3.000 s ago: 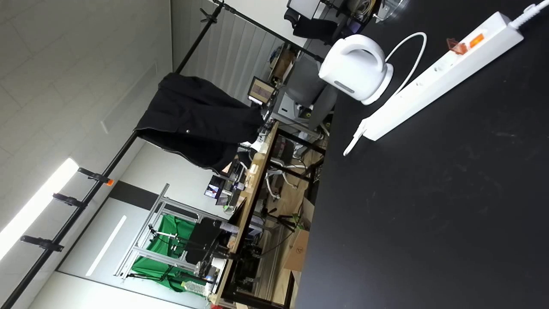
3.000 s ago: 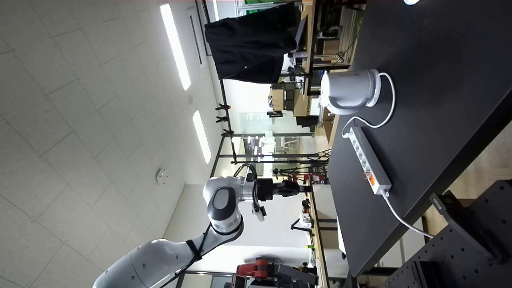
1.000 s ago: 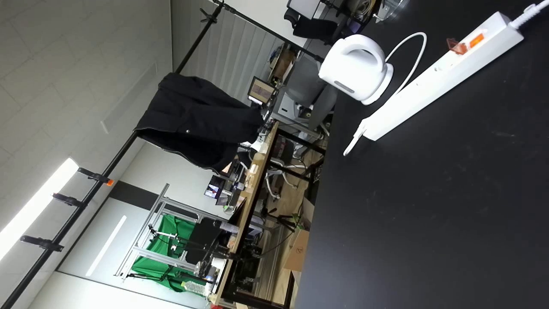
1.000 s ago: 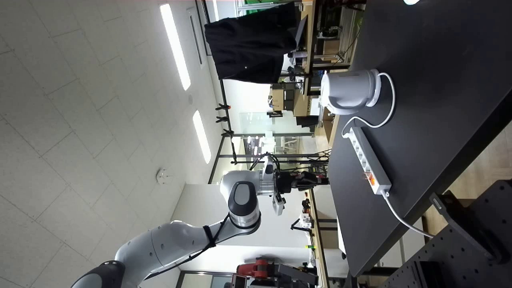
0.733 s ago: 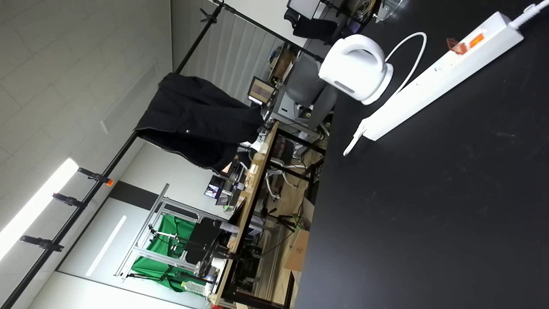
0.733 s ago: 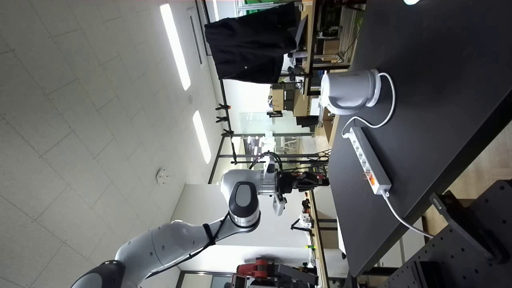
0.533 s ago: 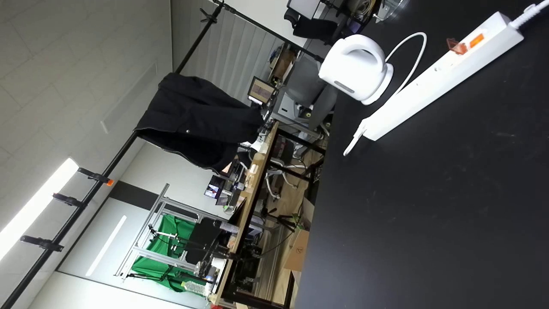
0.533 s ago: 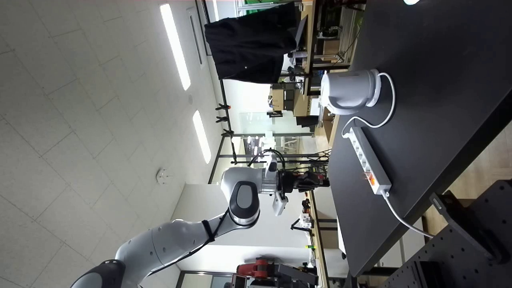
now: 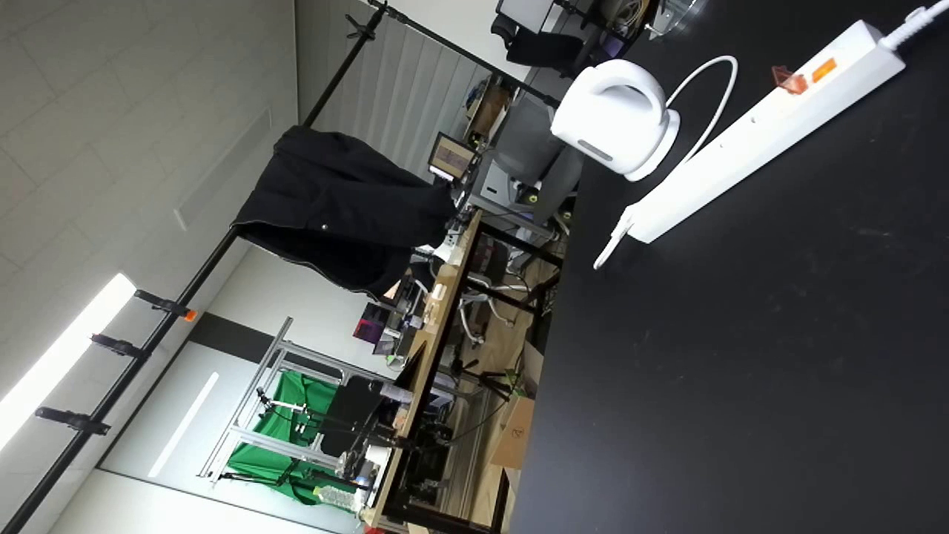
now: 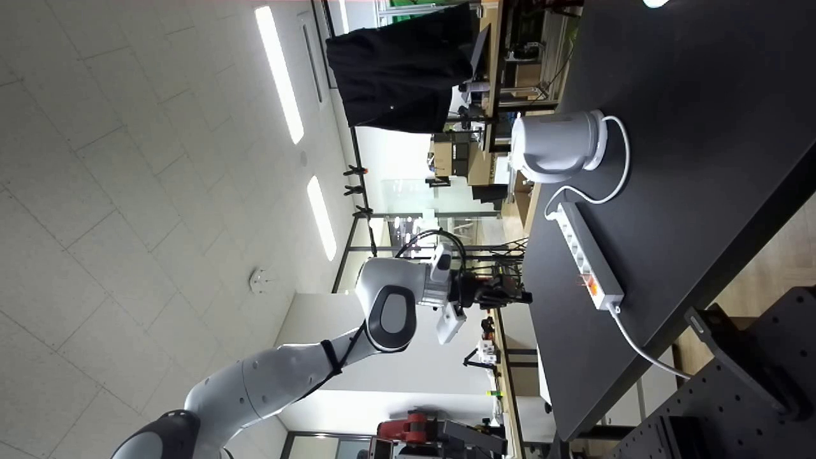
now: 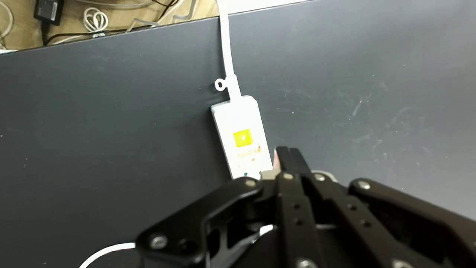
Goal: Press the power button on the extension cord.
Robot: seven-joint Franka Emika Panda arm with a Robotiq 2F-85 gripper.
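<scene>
The extension cord, a long white power strip, lies on the dark table in both exterior views (image 9: 741, 156) (image 10: 594, 255). In the wrist view its switch end (image 11: 238, 115) shows, and the rest is hidden behind my gripper. The power button is an orange switch near the cable end in both exterior views (image 9: 824, 70) (image 10: 593, 289). It glares yellow in the wrist view (image 11: 243, 138). A translucent reddish flap (image 9: 789, 80) stands beside it. My gripper (image 11: 290, 150) is shut and empty, its fingertips together. It points down at the table in an exterior view (image 10: 528, 297), apart from the strip.
A white kettle (image 9: 615, 119) stands near the strip's far end, also in an exterior view (image 10: 554, 146), with a white cable (image 10: 628, 153) looping to the strip. The strip's supply cable (image 11: 225, 44) runs over the table edge. A black perforated metal plate (image 10: 733, 408) stands at the table's side.
Over the last three seconds the arm has come down and across toward the table. In the last half second the gripper has lowered slightly and the wrist has turned. Strip and kettle have not moved.
</scene>
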